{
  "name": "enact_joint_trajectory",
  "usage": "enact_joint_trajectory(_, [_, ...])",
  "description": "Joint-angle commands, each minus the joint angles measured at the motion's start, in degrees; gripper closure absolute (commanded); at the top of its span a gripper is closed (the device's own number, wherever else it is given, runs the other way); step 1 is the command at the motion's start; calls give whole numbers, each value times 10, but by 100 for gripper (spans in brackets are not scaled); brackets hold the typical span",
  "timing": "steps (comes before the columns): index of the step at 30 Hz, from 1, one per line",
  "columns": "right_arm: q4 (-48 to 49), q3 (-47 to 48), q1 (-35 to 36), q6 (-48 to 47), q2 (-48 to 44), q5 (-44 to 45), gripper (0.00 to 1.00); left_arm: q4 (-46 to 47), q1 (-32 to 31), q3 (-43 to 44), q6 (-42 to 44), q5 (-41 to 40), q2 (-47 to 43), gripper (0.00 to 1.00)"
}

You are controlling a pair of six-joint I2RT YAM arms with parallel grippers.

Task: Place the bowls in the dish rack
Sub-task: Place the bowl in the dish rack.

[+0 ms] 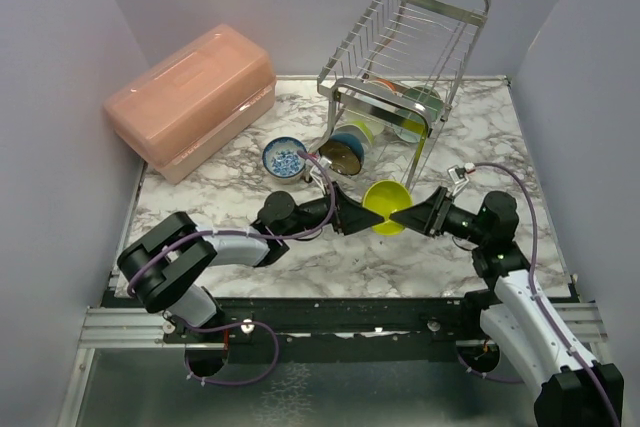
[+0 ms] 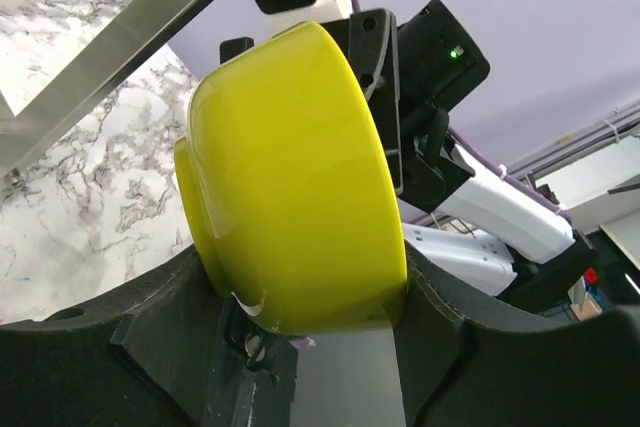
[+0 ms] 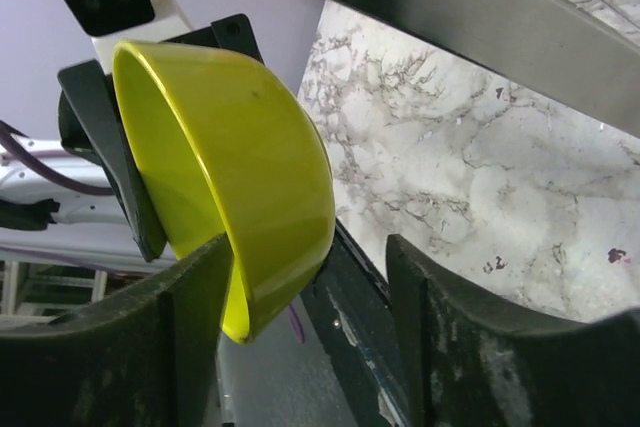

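Note:
A lime bowl (image 1: 385,205) hangs on its side above the marble table, in front of the dish rack (image 1: 400,37). My left gripper (image 1: 362,215) is shut on it; in the left wrist view the bowl (image 2: 290,177) fills the span between both pads. My right gripper (image 1: 405,215) faces it, open. In the right wrist view the bowl's (image 3: 240,147) rim lies against one finger (image 3: 190,297), and the other finger (image 3: 440,297) stands clear. A blue-and-white patterned bowl (image 1: 285,157) sits on the table. A teal bowl (image 1: 347,150) and a green bowl (image 1: 420,112) stand in the rack's lower tier.
A pink lidded box (image 1: 190,97) stands at the back left. A steel rack bar (image 2: 110,57) crosses close above the held bowl, and shows in the right wrist view as a bar (image 3: 450,7) too. Lilac walls enclose the table on three sides.

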Motion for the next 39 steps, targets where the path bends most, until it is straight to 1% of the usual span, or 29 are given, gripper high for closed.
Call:
enact_joint_trajectory(1, [5, 25, 2, -16, 20, -15, 39, 25, -11, 20, 2, -5, 12, 100])
enact_joint_trajectory(4, [-36, 43, 1, -39, 29, 1, 63, 15, -13, 24, 1, -4, 17, 100])
enact_joint_trajectory(7, [-89, 67, 2, -73, 32, 21, 90, -18, -13, 24, 6, -18, 11, 87])
enact_joint_trajectory(8, [-114, 78, 2, -87, 33, 33, 97, -36, -13, 23, 11, -28, 6, 83])
enact_joint_trajectory(9, [-142, 87, 2, -101, 34, 42, 99, -56, -13, 22, 18, -41, 0, 79])
enact_joint_trajectory(10, [-164, 96, 1, -114, 34, 53, 99, -81, -13, 20, 22, -58, -7, 71])
enact_joint_trajectory(11, [-187, 105, 1, -130, 34, 67, 99, -106, -13, 19, 26, -75, -15, 61])
enact_joint_trajectory(14, [-237, 127, 2, -159, 31, 98, 99, -186, -13, 19, 35, -120, -42, 39])
enact_joint_trajectory(15, [-248, 132, 2, -165, 31, 101, 99, -199, -13, 19, 40, -128, -48, 35])
enact_joint_trajectory(20, [-266, 146, 2, -180, 31, 109, 100, -242, -13, 22, 46, -132, -55, 33])
enact_joint_trajectory(21, [-268, 147, 2, -181, 31, 109, 99, -250, -13, 26, 43, -133, -53, 31])
enact_joint_trajectory(23, [-275, 151, 2, -185, 31, 113, 100, -270, -13, 32, 38, -136, -50, 21])
enact_joint_trajectory(28, [-283, 157, 2, -192, 33, 116, 100, -288, -14, 51, 46, -132, -42, 20])
enact_joint_trajectory(35, [-275, 160, 1, -193, 36, 102, 100, -339, -22, 83, 70, -130, -29, 27])
enact_joint_trajectory(39, [-286, 167, 2, -204, 51, 99, 100, -367, -32, 111, 87, -120, -13, 26])
